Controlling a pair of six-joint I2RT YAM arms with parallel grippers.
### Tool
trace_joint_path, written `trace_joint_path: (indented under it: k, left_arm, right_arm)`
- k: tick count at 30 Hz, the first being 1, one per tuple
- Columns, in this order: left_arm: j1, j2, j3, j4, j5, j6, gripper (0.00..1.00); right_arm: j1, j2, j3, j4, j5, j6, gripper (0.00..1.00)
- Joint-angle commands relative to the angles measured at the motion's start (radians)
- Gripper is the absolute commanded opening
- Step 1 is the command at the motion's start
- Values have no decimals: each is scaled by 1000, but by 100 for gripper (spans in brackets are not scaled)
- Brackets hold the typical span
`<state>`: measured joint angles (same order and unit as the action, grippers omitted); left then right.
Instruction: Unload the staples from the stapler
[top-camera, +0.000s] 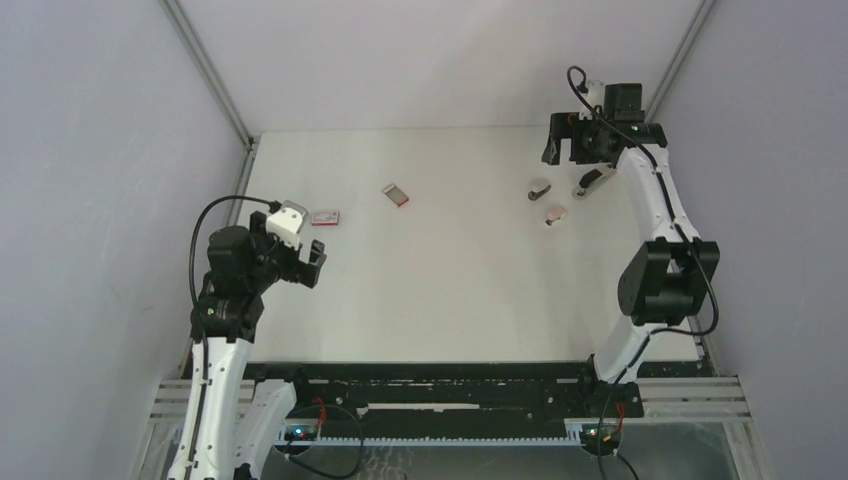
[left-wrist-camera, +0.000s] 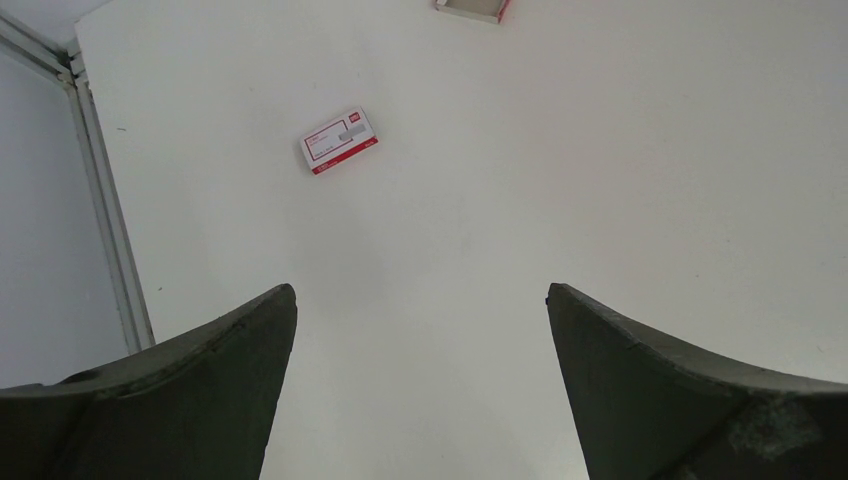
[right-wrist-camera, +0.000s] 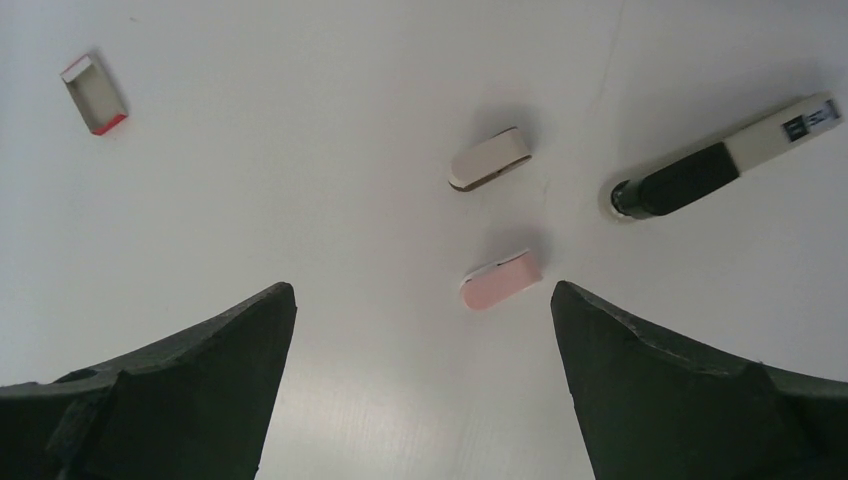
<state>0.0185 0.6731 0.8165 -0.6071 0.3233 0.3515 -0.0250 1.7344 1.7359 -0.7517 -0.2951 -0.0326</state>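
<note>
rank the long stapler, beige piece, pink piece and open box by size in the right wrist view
1. long stapler, clearly largest
2. beige piece, pink piece and open box look about alike, too close to rank

From here the table (left-wrist-camera: 600, 150) reads as smooth matt white, the red-and-white box (left-wrist-camera: 339, 140) as printed card. The long stapler (right-wrist-camera: 725, 158) has a matt black grip and cream plastic body; the pink piece (right-wrist-camera: 500, 279) and beige piece (right-wrist-camera: 488, 158) look like smooth plastic.
</note>
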Motion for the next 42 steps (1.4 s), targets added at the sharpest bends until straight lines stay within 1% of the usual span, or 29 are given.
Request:
trace_joint_path:
  k: [1, 5, 9, 15, 21, 29, 38, 42]
  left_arm:
    - [6, -12, -27, 12, 43, 12, 100]
    - [6, -11, -38, 18, 45, 14, 100]
    - [5, -9, -40, 19, 48, 14, 100]
    - [6, -10, -47, 19, 48, 21, 100]
    - [6, 2, -47, 17, 59, 24, 100]
    - [6, -4, -47, 13, 59, 28, 100]
    - [6, 0, -47, 14, 60, 29, 100]
    - [6, 0, -48, 15, 60, 29, 100]
  right_arm:
    - [-1, 87, 74, -44, -53, 41, 100]
    - [0, 130, 63, -23, -42, 51, 100]
    - [-4, 137, -2, 40, -20, 74, 100]
    - [-9, 177, -26, 56, -19, 99, 100]
    - [-18, 181, -62, 89, -27, 111, 100]
    - [-28, 210, -65, 93, -57, 125, 100]
    - [-40, 222, -67, 107, -33, 131, 100]
    - [-41, 248, -40, 105, -12, 129, 100]
